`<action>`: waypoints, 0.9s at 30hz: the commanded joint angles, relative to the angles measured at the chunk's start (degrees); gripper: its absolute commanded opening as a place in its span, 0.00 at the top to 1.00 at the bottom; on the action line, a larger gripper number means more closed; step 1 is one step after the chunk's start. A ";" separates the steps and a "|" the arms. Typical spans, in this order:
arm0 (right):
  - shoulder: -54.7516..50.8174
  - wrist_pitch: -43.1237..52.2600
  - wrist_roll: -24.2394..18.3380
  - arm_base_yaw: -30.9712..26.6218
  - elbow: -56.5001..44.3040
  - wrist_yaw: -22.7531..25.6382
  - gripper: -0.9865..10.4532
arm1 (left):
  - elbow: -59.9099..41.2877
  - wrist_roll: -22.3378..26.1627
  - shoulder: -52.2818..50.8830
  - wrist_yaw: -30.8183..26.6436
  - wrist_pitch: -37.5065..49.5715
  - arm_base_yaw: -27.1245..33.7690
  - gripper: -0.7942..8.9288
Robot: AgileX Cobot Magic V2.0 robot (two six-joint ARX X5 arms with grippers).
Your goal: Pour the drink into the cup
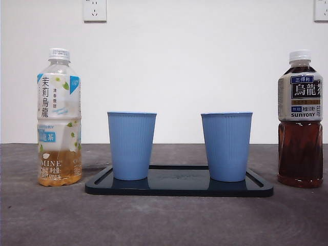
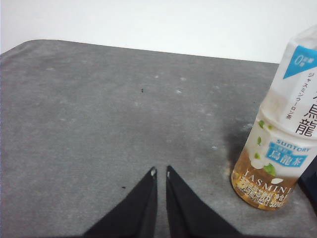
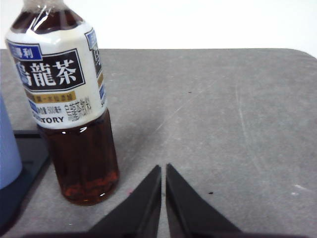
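Observation:
Two blue ribbed cups, one on the left (image 1: 131,145) and one on the right (image 1: 226,146), stand upright on a dark tray (image 1: 179,188). A jasmine tea bottle (image 1: 59,118) with a little pale tea stands left of the tray, capped. A dark oolong tea bottle (image 1: 300,120) stands right of the tray, capped. My left gripper (image 2: 160,172) is shut and empty over the table, with the jasmine bottle (image 2: 280,129) off to one side of it. My right gripper (image 3: 163,168) is shut and empty, with the oolong bottle (image 3: 67,99) close beside it. Neither gripper shows in the front view.
The grey table (image 1: 164,220) stretches in front of the tray. A white wall with two sockets (image 1: 95,10) stands behind. A blue cup's edge (image 3: 7,148) and the tray's corner (image 3: 25,158) show in the right wrist view.

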 commanded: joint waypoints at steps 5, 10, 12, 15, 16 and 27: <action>-0.04 0.31 8.26 -0.07 0.61 -6.32 0.90 | 0.15 -4.61 0.00 2.54 -0.39 0.00 0.90; -0.02 0.33 13.16 0.11 3.54 -8.70 0.90 | 2.19 -9.55 0.00 2.78 -0.37 -0.96 0.90; 0.00 0.13 14.67 0.35 5.22 -9.03 0.90 | 3.28 -12.24 0.00 2.78 -0.28 -1.40 0.90; 0.04 -1.25 16.11 0.98 8.61 -9.07 0.90 | 5.40 -13.09 0.02 2.80 -0.37 -2.03 0.90; 0.20 -1.92 16.37 1.18 9.75 -9.01 0.90 | 6.29 -13.22 0.02 2.80 -0.37 -2.19 0.90; 9.49 -14.86 16.66 1.60 29.42 -14.93 0.90 | 24.74 -14.10 8.79 6.99 -9.18 -3.19 0.90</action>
